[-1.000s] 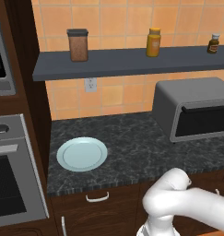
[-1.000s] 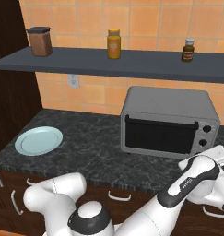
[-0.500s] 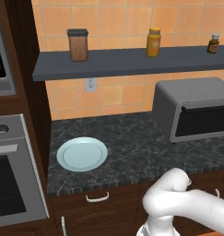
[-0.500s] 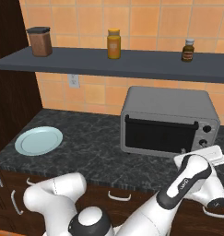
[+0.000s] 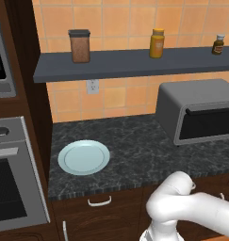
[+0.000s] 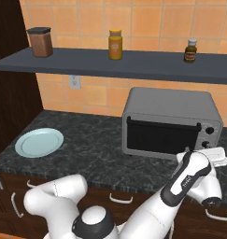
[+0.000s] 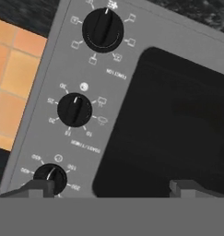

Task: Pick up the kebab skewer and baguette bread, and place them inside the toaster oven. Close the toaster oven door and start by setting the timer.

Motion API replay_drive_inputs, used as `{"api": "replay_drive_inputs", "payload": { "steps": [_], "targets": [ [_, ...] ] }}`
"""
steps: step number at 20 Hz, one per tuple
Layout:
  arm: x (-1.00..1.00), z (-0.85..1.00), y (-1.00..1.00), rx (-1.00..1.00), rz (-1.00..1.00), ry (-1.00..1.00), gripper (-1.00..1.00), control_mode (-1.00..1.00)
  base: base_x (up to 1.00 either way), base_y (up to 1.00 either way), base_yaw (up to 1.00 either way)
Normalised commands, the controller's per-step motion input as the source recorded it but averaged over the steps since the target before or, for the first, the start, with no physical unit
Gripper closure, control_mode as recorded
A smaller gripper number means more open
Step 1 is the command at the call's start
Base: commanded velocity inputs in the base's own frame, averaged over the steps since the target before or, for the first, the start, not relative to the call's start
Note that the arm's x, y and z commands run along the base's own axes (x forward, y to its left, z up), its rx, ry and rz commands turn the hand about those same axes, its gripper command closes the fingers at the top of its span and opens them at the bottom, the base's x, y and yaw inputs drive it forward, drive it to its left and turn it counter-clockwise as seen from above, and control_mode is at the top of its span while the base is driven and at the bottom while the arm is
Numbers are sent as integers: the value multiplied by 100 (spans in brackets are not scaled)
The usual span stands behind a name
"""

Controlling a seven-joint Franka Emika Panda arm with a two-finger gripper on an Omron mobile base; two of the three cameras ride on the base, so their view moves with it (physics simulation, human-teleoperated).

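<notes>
Grey metal marks the toaster oven [image 5: 196, 113] in the left base view, its dark door [image 5: 208, 124] shut; a pale plate [image 5: 83, 157] lies bare far left on the counter. In the right base view, the claw [image 6: 216, 157] is seen just below the oven's knobs. In the hand view, spread fingertips [image 7: 36, 188] frame three dials [image 7: 74, 109] directly ahead, nothing held.

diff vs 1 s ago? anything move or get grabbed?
The arm's wrist has drifted a little left and up toward the control panel of the toaster oven. The gripper stayed open, holding nothing. The toaster oven door stayed shut; the plate and shelf jars stayed put.
</notes>
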Motion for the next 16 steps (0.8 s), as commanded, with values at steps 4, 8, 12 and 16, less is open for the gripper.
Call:
{"api": "replay_drive_inputs", "payload": {
  "steps": [4, 8, 12, 16],
  "targets": [
    [9, 0, -29, 8, -4, 0, -100, -100, 0, 0, 0],
    [0, -1, -35, 8, 0, 0, -100, -100, 0, 0, 0],
    [0, -8, -15, 5, 0, 0, -100, -100, 0, 0, 0],
    [0, -4, 0, 2, 0, 0, -100, -100, 0, 0, 0]
  ]
}}
